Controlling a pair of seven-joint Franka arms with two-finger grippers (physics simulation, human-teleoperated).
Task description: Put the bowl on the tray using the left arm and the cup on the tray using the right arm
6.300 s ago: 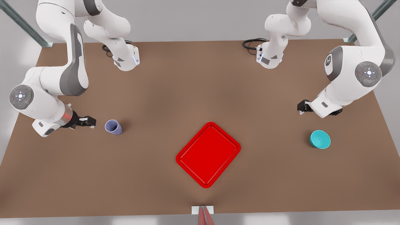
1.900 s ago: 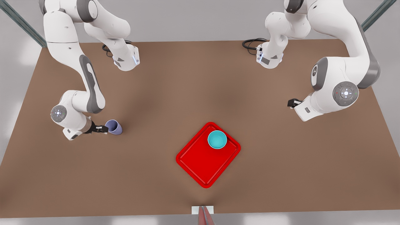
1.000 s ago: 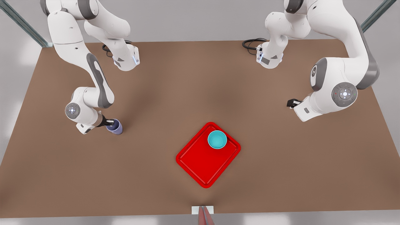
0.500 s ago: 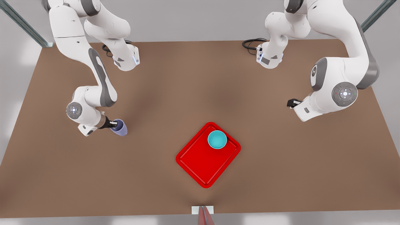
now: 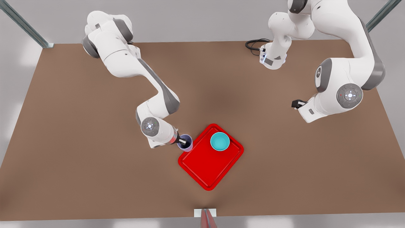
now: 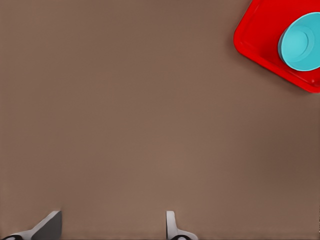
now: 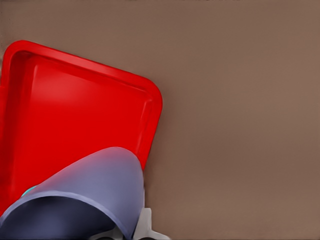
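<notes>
While brown table (image 5: 95, 177) spreads — grey walls (image 5: 190, 19), metal struts (image 5: 23, 23)

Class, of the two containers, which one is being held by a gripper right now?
The lavender cup, gripped by the right gripper at the tray's edge; the teal bowl sits free on it.

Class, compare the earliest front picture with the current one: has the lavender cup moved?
Yes. The cup, held by the right gripper, has travelled toward the front view's right and now sits at the red tray's edge.
</notes>
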